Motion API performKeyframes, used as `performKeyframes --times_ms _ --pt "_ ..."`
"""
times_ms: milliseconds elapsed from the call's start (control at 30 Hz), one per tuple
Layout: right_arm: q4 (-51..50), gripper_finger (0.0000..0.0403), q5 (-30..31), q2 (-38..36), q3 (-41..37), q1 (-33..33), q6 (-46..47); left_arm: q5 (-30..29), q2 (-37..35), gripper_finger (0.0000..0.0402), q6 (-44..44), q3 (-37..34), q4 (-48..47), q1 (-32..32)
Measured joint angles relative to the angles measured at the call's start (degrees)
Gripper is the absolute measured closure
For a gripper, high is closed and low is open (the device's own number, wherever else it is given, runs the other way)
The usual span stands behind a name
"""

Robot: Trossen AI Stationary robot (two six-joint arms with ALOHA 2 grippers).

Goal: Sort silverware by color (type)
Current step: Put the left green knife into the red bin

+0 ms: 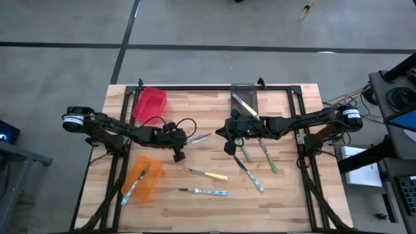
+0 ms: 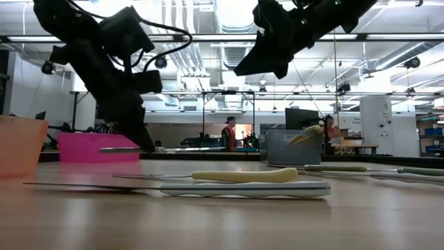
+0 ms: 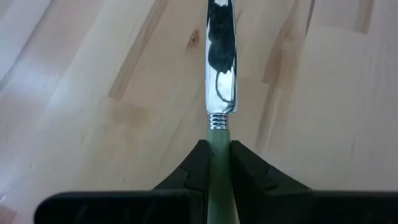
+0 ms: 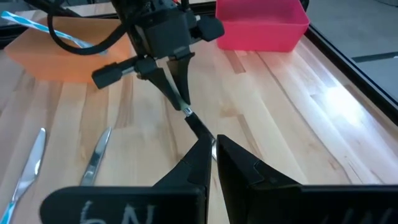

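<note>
Left tool (image 3: 216,163) is clamping the green handle of a knife (image 3: 220,74), blade sticking out ahead, just above the table (image 1: 286,188) near its middle. Right tool (image 4: 213,149) is hanging close by with its fingers together, holding nothing I can make out. Other knives are lying loose on the boards; some are sitting in the orange bin (image 1: 144,179) and grey bin (image 1: 244,99). These knives look light, stiff and slim; the polished blade is likely slippery, so the plastic handle seems the better hold.

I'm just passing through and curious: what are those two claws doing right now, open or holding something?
Left gripper: closed on the green-handled knife.
Right gripper: closed, nothing visibly held.
</note>
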Motion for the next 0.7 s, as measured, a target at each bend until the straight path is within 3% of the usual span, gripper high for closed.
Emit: performKeyframes --times_ms 433,700 --pt "-0.16 0.0385 -0.03 -1.03 0.00 0.02 -1.37 0.47 -2.53 0.0378 -0.03 8.09 -15.96 2.33" --pt "-0.41 0.0385 -0.22 -1.03 -0.02 0.02 -2.03 -1.82 -11.05 0.0379 0.59 12.20 -31.88 6.69"
